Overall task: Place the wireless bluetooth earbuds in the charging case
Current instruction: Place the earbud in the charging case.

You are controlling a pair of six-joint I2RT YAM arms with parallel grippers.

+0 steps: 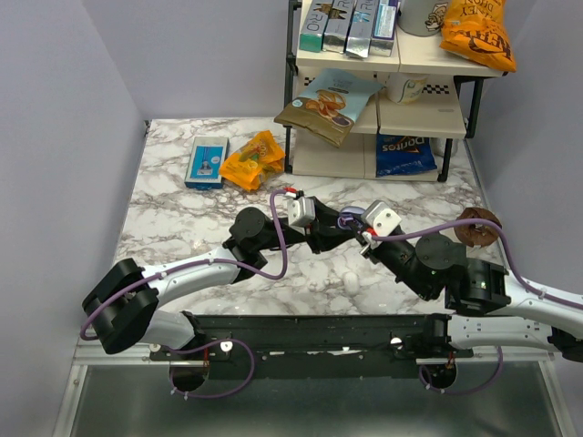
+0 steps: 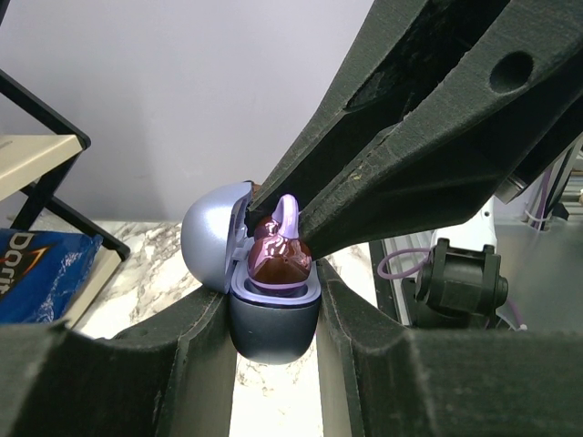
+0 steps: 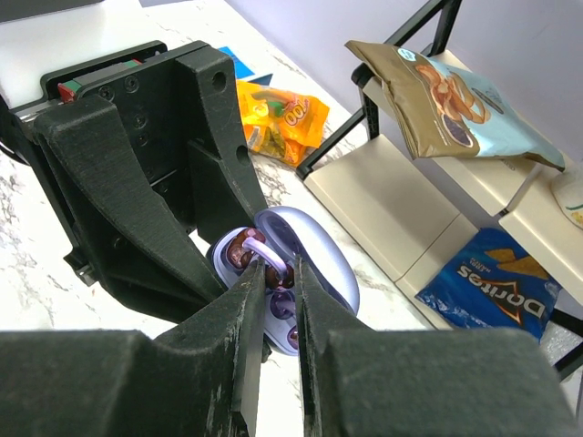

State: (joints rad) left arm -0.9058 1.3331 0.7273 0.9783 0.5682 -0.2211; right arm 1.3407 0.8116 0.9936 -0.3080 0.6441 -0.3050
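Note:
My left gripper is shut on the charging case, a blue-lilac shell with its lid swung open to the left. A purple-lilac earbud sits in the mouth of the case. My right gripper has its fingers around it from the right. From the right wrist, the same earbud lies between the right gripper's narrow jaws, over the open case. Lower in the case is a purple shape; earbud or socket, I cannot tell. From above, both grippers meet at mid-table.
A shelf rack with snack bags stands at the back right, a blue Doritos bag on its lowest shelf. An orange bag and a blue box lie at the back left. A small pale piece lies on the marble.

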